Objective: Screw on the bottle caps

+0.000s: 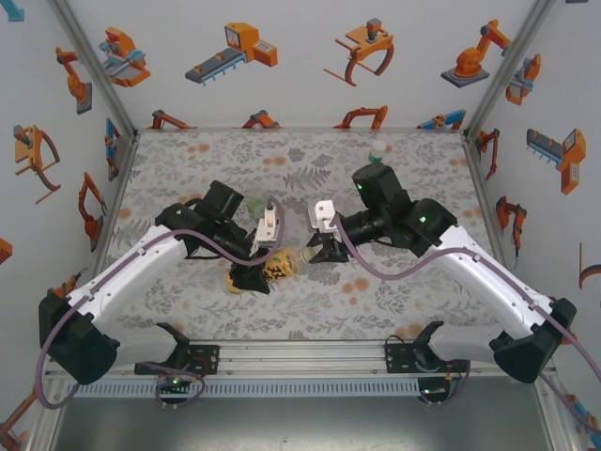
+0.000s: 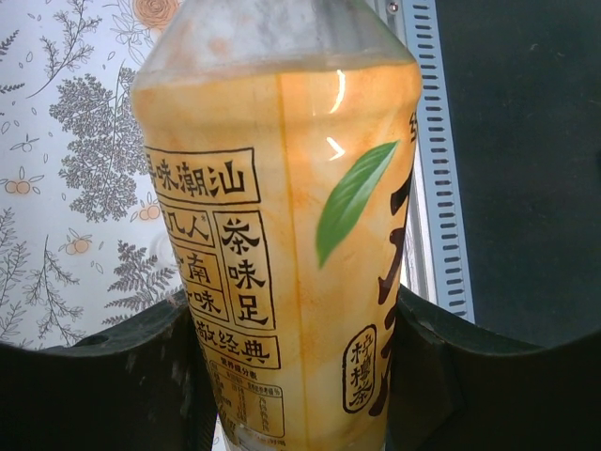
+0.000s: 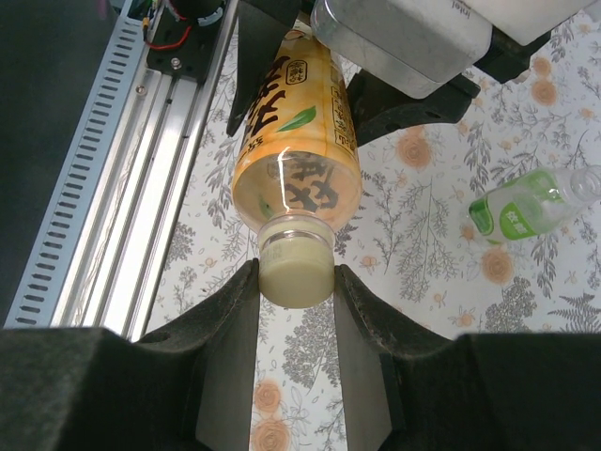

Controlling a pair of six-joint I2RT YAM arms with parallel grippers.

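The yellow bottle (image 2: pixel 282 235) hangs sideways well above the floral table, between the two arms (image 1: pixel 280 268). My left gripper (image 2: pixel 291 376) is shut on its labelled body, one black finger on each side. In the right wrist view its neck points at the camera, with a pale bottle cap (image 3: pixel 298 272) sitting on it. My right gripper (image 3: pixel 296 282) is shut on that cap. A clear bottle with a white-green label (image 3: pixel 531 204) lies on its side on the table, uncapped. A small green-tinted bottle (image 1: pixel 378 152) stands at the back of the table.
An aluminium rail (image 1: pixel 300 362) with the arm bases runs along the near edge. White printed walls close in the table on the left, right and back.
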